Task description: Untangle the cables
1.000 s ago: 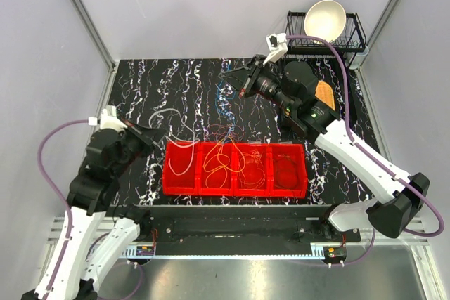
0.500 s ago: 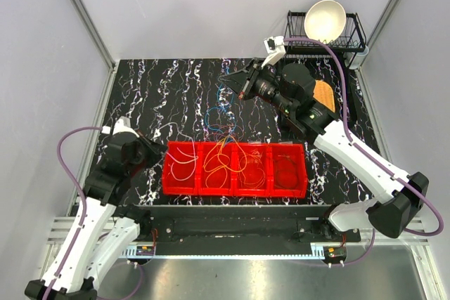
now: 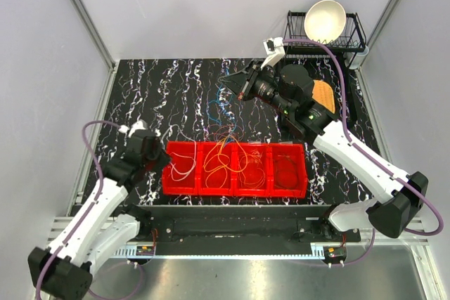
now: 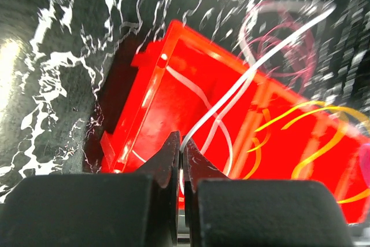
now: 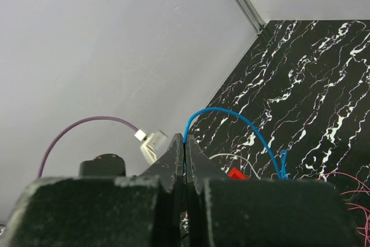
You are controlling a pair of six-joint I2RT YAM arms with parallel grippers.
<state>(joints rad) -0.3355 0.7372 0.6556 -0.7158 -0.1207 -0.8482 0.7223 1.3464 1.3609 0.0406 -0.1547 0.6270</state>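
Okay, nearest first. The left gripper (image 4: 180, 143) sits low at the left end of the red tray (image 3: 211, 192), and I read its jaws as pinched tight on the white cable (image 4: 254, 73). From the wrist view that wire leaves the fingertips and runs up and to the right across the tray, thin and pale. More white lies curled in the leftmost compartment.

The tray lies along the near edge of the black marbled table (image 3: 162, 82) and is divided into four compartments. The cables (image 3: 225, 166) are thin and limp, lying in loose open loops. Orange and yellow loops spread over the two middle compartments, and a dark maroon coil sits in the rightmost one. Several strands spill over the far rim.

Just behind the tray, thin red and pinkish strands lie crossed on the table with the orange ones. I cannot pick out which goes over which.

Farther back, the right gripper (image 5: 184, 140) is held up above the table, jaws closed on the blue cable (image 5: 217, 109). The wire comes out between the fingertips, arches up and over, then drops to the table surface. In the overhead view it hangs just left of the gripper as a thin, bright blue line.

At the far right corner a wire rack (image 3: 355, 38) holds a pale bowl (image 3: 325, 20), well apart from the cables.
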